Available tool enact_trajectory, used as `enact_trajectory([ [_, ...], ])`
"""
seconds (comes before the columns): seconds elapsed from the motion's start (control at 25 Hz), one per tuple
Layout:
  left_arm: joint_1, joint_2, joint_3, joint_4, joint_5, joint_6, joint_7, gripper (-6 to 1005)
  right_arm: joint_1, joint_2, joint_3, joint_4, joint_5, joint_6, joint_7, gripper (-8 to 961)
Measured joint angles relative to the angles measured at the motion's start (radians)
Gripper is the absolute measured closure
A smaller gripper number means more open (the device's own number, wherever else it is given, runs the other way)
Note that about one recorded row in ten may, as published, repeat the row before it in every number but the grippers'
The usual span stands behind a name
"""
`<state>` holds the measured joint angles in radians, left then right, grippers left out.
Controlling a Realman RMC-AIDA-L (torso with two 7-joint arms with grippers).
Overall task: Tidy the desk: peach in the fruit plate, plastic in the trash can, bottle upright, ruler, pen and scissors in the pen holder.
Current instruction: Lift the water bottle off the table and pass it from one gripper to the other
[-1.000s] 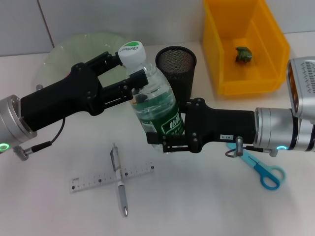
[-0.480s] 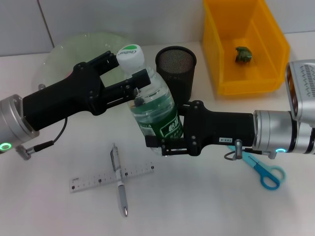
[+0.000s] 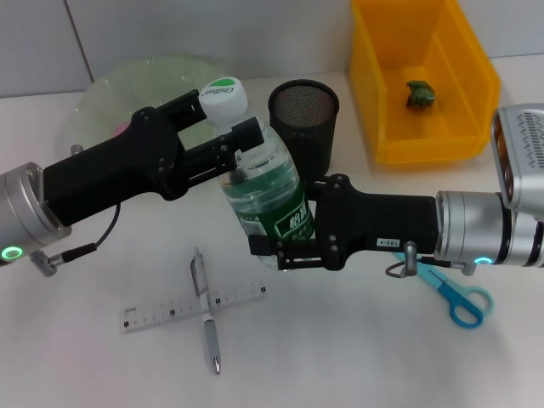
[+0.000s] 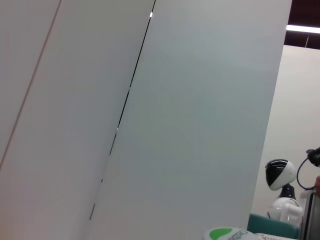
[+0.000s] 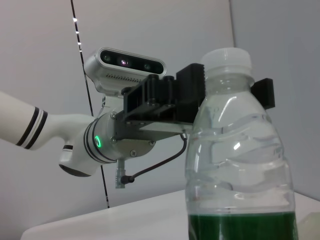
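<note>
White desk point(image 3: 357, 357) carries the work. Just beside the holder point(image 3: 303, 115), the bottle point(image 3: 263, 191) is gripped near-upright: left gripper point(image 3: 223, 129) closed at the neck, right gripper point(image 3: 276, 246) closed low, apparently. Smooth, partly filled plastic is judged slippery, bottom-heavy; the ribbed neck holds best.

The bottle's white cap point(image 3: 224, 93) carries a green oval logo; its lettering is too small to read. The bottle's green label point(image 3: 280, 219) bears white characters, reading 怡宝. A clear ruler point(image 3: 192, 306) on the desk shows tick marks, numbers unreadable. A small white tag on the right gripper point(image 3: 280, 246) has illegible print.
</note>
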<state>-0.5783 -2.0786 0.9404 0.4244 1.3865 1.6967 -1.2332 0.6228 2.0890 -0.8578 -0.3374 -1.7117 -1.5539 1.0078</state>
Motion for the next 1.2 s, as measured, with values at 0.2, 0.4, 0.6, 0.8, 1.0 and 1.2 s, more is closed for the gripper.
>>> enact_trajectory([
  [0.2, 0.002, 0.001, 0.0, 0.0, -0.007, 0.0, 0.0, 270, 0.002, 0.0, -0.001, 0.0, 0.0, 0.0, 0.0, 145],
  [0.4, 0.002, 0.002, 0.0, 0.001, -0.008, 0.001, 0.0, 428, 0.004, 0.0, -0.001, 0.0, 0.0, 0.0, 0.002, 144],
  [0.6, -0.002, 0.002, 0.006, 0.001, -0.009, 0.001, 0.0, 462, 0.008, 0.0, -0.001, 0.0, 0.0, 0.0, 0.005, 142],
  [0.8, -0.006, 0.004, 0.006, 0.001, -0.009, 0.001, 0.0, 467, 0.01, 0.0, -0.001, 0.002, 0.0, 0.0, 0.007, 141],
  [1.0, -0.007, 0.005, 0.006, 0.001, -0.009, 0.001, 0.0, 495, 0.01, 0.0, -0.001, 0.002, 0.0, 0.001, 0.008, 140],
  [1.2, -0.008, 0.005, 0.006, 0.001, -0.009, 0.0, -0.004, 524, 0.011, 0.0, -0.001, 0.002, -0.001, 0.001, 0.009, 139],
])
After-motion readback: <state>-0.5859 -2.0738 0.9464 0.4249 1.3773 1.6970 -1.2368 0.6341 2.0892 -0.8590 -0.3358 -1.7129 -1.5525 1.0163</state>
